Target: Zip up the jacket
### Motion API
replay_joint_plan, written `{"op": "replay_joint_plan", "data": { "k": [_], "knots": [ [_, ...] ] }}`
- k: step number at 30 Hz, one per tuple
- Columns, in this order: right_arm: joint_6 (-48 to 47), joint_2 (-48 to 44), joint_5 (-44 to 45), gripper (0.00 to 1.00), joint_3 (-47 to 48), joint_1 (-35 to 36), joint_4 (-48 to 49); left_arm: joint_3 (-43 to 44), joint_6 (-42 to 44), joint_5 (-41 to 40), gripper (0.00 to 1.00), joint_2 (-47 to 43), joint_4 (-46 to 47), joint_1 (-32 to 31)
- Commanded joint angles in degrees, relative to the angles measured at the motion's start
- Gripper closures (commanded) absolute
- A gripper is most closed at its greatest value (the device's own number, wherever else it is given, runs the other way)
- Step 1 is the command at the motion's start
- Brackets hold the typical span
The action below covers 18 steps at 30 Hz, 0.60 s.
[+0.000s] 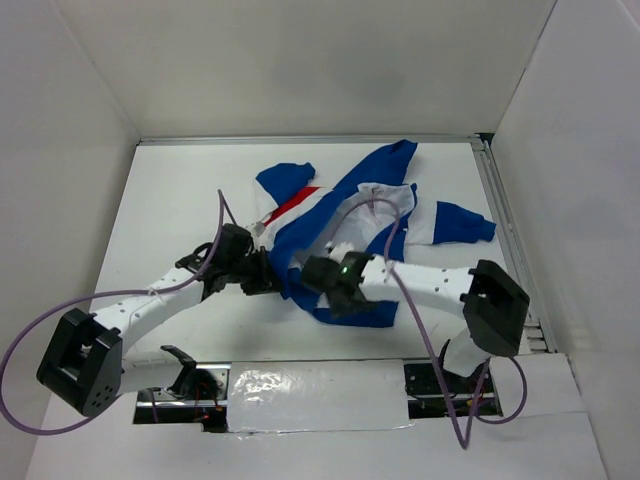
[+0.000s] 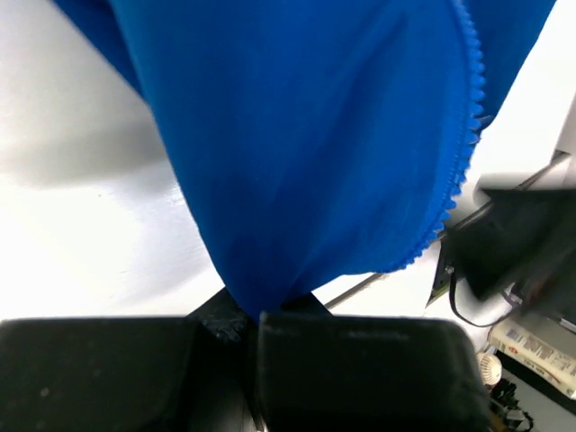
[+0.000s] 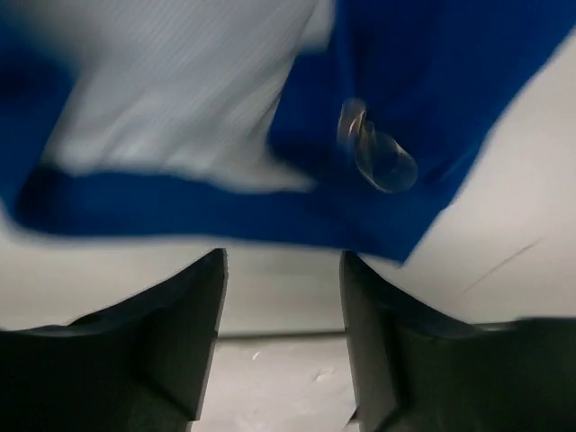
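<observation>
The blue jacket (image 1: 352, 196) with red and white panels lies open on the white table (image 1: 180, 220). My left gripper (image 1: 268, 279) is shut on its lower left front edge. In the left wrist view, blue fabric (image 2: 306, 144) hangs from the shut left gripper (image 2: 257, 315), with the zipper teeth (image 2: 469, 117) along its right edge. My right gripper (image 1: 312, 278) is open just beside it, at the bottom hem. In the right wrist view the open right gripper (image 3: 283, 263) sits just below the blue hem (image 3: 180, 209), near white lining (image 3: 180, 81) and a clear zipper pull (image 3: 378, 155).
White walls enclose the table on three sides. A metal rail (image 1: 510, 240) runs along the right edge. Purple cables (image 1: 30, 340) loop from both arms. A taped strip (image 1: 310, 395) covers the near edge between the arm bases.
</observation>
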Motion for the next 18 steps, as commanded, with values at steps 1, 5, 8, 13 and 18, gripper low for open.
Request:
{"op": "replay_joint_plan", "data": {
  "k": [1, 5, 8, 13, 18],
  "knots": [
    [-2.64, -2.93, -1.61, 0.24, 2.77, 9.62, 0.59, 0.11, -2.0, -0.86, 1.0, 1.17, -1.27, 0.61],
    [-5.74, -14.87, -9.95, 0.19, -5.57, 7.1, 12.45, -1.38, -2.35, -0.42, 1.0, 1.26, 0.22, -0.18],
    [-5.65, -27.86, -16.46, 0.18, -14.1, -3.34, 19.4, -1.92, -2.79, -0.6, 1.0, 0.9, 0.66, -0.89],
    [-5.83, -32.48, -26.29, 0.2, -22.37, -17.67, 25.74, -0.87, -3.31, -2.0, 1.0, 1.87, 0.66, -2.38],
    [1.28, -24.58, -27.02, 0.27, -19.92, -19.81, 28.3, 0.02, -3.66, -2.45, 1.0, 2.84, 0.74, -3.87]
  ]
}}
